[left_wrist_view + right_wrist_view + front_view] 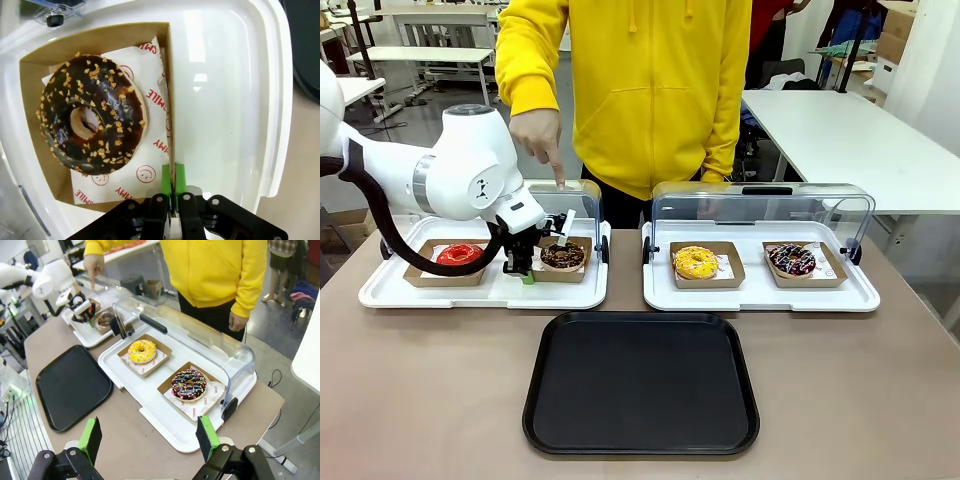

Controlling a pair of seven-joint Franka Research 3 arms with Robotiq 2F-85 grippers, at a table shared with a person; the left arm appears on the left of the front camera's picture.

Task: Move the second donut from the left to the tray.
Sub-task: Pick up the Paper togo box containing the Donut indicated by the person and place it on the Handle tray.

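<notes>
Reaching in from the left of the front view, the left gripper (pixel 523 268) sits low at the near left corner of the carton (pixel 562 260) that holds the chocolate donut (pixel 562 256), with its fingers closed on the carton's wall. That carton lies in the white tray (pixel 390 288), to the right of the red donut (pixel 459 254); a person's hand (pixel 538 135) points down just behind it. The black tray (pixel 641 384) lies on the table nearer than the carton, apart from it. In the left wrist view, the green pads (pixel 166 177) pinch the thin brown edge of the carton, and the chocolate donut rests on printed paper (pixel 155 95) inside. In the right wrist view, the right gripper (pixel 148 437) hangs with its fingers spread wide and nothing between them, above the yellow donut (pixel 141 351) and drizzled donut (pixel 189 384), far from the carton.
</notes>
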